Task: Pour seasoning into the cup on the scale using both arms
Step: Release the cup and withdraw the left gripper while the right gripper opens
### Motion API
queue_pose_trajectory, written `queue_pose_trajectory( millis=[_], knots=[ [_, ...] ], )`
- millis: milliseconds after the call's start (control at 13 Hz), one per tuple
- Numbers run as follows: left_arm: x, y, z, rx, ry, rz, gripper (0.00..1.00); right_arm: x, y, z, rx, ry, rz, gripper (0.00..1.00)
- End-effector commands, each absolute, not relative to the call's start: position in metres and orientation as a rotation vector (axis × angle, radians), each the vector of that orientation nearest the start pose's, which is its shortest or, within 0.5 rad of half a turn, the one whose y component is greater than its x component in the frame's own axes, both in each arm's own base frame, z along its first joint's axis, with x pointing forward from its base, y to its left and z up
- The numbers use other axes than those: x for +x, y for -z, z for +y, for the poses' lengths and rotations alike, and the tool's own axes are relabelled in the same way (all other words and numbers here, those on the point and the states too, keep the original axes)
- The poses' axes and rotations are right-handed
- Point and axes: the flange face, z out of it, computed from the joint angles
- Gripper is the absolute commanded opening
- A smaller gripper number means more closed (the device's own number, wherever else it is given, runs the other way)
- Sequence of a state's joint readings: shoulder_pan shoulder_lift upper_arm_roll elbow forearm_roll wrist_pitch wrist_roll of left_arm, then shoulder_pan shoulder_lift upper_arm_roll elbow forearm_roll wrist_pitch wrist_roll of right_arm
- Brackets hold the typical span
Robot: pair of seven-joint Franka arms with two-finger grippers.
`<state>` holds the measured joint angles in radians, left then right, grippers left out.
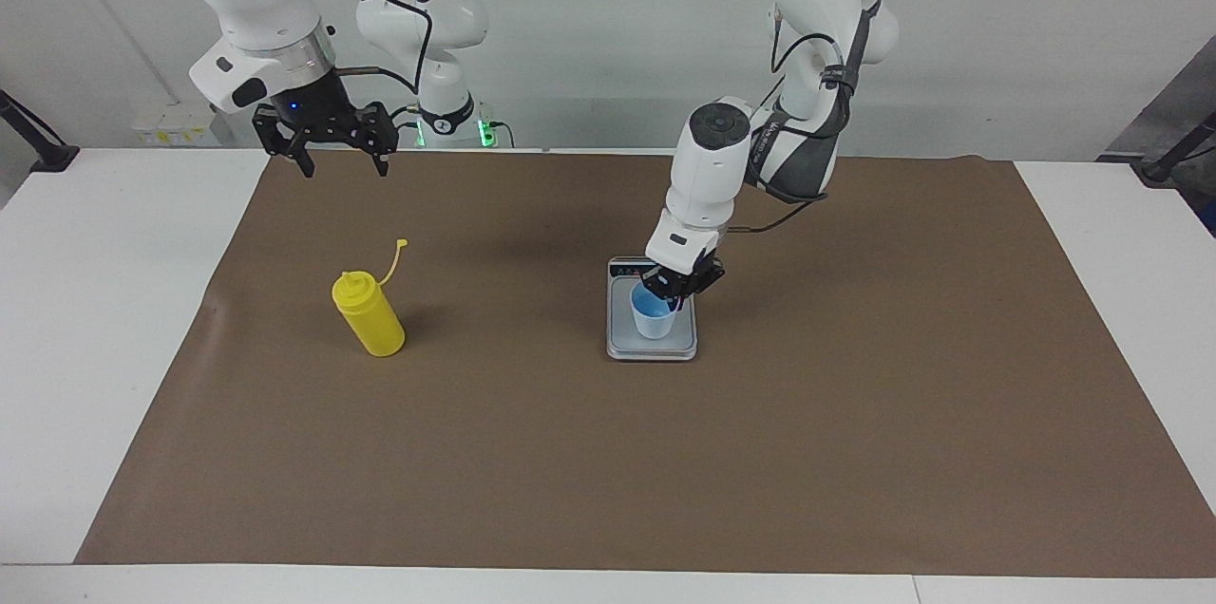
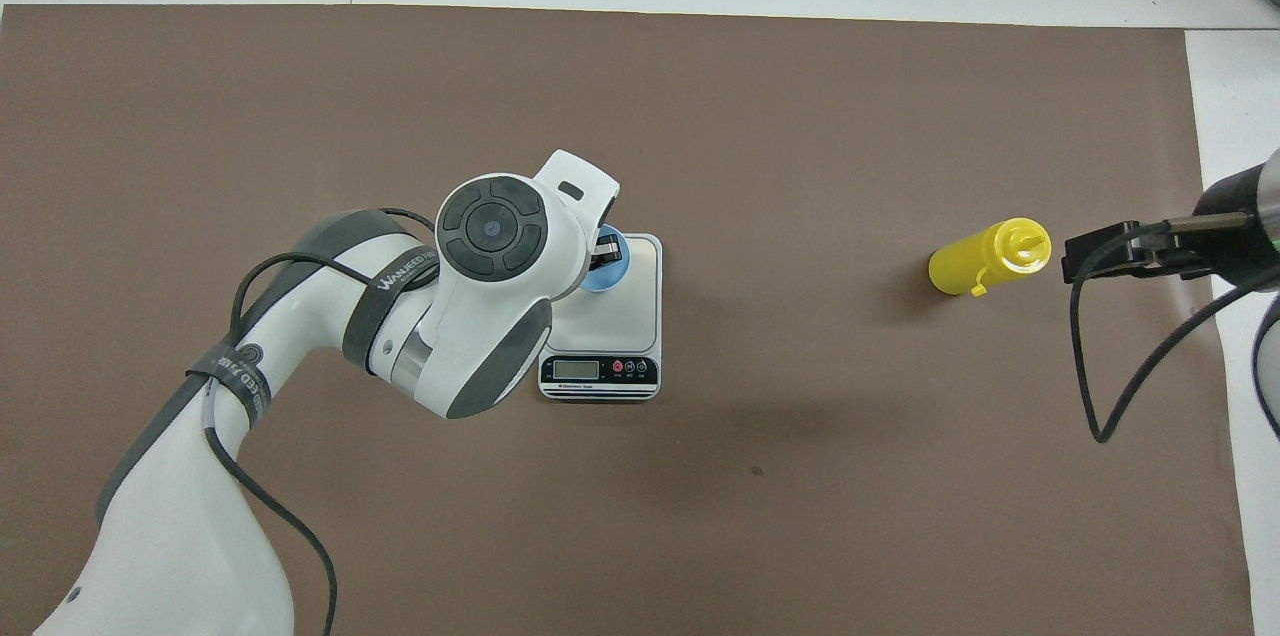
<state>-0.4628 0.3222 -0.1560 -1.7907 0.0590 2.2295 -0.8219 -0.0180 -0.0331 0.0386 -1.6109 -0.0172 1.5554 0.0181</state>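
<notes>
The yellow seasoning bottle (image 1: 370, 319) stands on the brown mat toward the right arm's end, its tethered cap hanging open; it also shows in the overhead view (image 2: 975, 263). The pale blue cup (image 1: 654, 319) stands on the silver-grey scale (image 1: 655, 349) at mid table; the overhead view shows the cup (image 2: 612, 274) half hidden under the left wrist and the scale (image 2: 640, 316) with its display toward the robots. My left gripper (image 1: 676, 298) is down at the cup's rim and is starting to open. My right gripper (image 1: 346, 169) is open and empty, raised above the mat's edge (image 2: 1070, 256).
A brown mat (image 1: 855, 443) covers most of the white table (image 1: 114, 348). A black cable (image 2: 1100, 416) loops down from the right wrist. The left arm's elbow (image 2: 380, 316) hangs over the mat beside the scale.
</notes>
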Motion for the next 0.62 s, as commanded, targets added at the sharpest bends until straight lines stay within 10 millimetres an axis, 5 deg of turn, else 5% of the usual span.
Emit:
queue_pose_trajectory(
  millis=[0, 308, 538],
  knots=[
    [0.532, -0.386, -0.366, -3.191, 0.183, -0.282, 0.93, 0.547, -0.627, -0.006, -3.145, 0.002, 0.057, 1.00],
    [0.547, -0.432, -0.338, -3.173, 0.215, -0.303, 1.00, 0.573, -0.623, -0.039, -3.136, 0.012, 0.219, 1.00],
    [0.561, -0.475, -0.290, -3.153, 0.233, -0.235, 1.00, 0.599, -0.598, -0.049, -3.101, -0.024, 0.505, 1.00]
  ],
)
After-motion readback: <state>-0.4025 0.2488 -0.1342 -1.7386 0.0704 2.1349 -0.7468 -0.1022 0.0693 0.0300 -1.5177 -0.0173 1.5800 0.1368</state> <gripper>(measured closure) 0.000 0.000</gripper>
